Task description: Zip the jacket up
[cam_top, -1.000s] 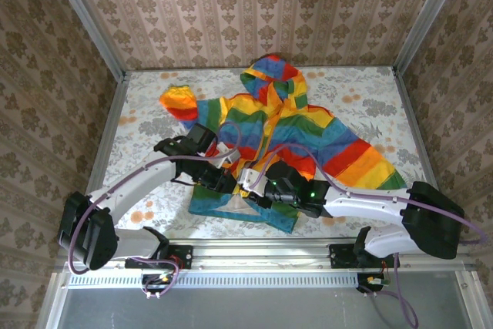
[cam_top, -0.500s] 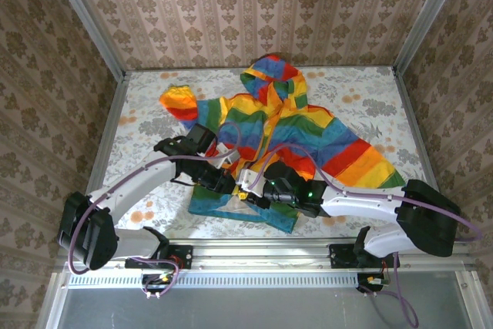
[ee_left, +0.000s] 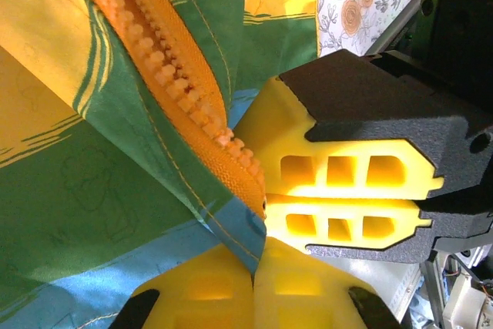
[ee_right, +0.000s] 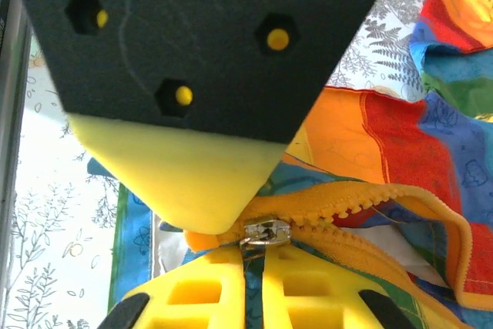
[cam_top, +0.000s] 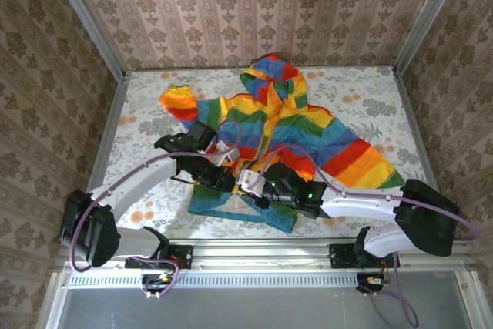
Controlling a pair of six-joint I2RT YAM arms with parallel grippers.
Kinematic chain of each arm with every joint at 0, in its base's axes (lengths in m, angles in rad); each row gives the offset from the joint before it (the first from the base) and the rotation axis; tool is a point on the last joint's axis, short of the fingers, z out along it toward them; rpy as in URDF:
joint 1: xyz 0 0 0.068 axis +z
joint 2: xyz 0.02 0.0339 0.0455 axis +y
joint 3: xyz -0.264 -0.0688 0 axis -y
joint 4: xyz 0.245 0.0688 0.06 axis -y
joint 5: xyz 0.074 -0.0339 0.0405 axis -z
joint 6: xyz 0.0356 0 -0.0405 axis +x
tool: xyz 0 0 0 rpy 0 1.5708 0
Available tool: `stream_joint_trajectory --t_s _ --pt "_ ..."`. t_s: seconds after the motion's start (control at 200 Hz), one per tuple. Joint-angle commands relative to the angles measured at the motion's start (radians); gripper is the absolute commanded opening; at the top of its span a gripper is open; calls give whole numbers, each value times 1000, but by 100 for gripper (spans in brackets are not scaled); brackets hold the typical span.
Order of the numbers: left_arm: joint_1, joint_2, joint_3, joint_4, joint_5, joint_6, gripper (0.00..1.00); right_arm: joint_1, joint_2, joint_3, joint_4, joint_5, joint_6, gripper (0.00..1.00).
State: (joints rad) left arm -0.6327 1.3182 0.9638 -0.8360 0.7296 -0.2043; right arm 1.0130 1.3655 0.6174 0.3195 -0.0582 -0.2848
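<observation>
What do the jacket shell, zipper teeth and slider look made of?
Jacket shell: thin woven synthetic, going by its slight sheen and sharp creases.
Zipper teeth: chunky orange blocks, probably moulded plastic.
Slider: small, silvery and shiny, seemingly metal.

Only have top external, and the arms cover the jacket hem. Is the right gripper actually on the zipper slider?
Observer: Not quite yet. In the right wrist view the right gripper is still closing, with the zipper slider at its fingertips.
Operator: Left one?
Observer: The left gripper is shut on the jacket at its blue hem edge, by the zipper's bottom end.
Operator: Any teeth meshed?
Observer: Past the slider the orange zipper teeth split into two rows, not joined.
</observation>
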Motion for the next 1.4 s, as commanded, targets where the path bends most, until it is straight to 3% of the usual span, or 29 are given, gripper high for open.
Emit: stream_joint_trajectory --t_s 0.0,0.24,0.635,0.92,0.98,1.105,1.275,1.395 --pt "1 8 40 -43 15 31 0 3 -35 -24 60 69 0 9" --pt "1 13 41 -43 11 29 0 3 -58 -57 99 103 14 12" --pt "-1 17 45 -43 13 29 0 4 -17 -6 61 7 -4 21" --pt "-1 17 43 -41 13 31 0 5 3 13 62 -13 -4 22" --pt "-1 17 45 -40 14 32 0 4 5 16 65 -11 -2 19" --pt "-1 18 46 -45 11 37 0 4 -1 18 65 16 4 0" --pt "-1 10 46 -46 -21 42 0 4 -47 28 -3 57 26 0" --pt "7 -15 38 -12 -31 23 29 4 -57 41 -49 43 37 0"
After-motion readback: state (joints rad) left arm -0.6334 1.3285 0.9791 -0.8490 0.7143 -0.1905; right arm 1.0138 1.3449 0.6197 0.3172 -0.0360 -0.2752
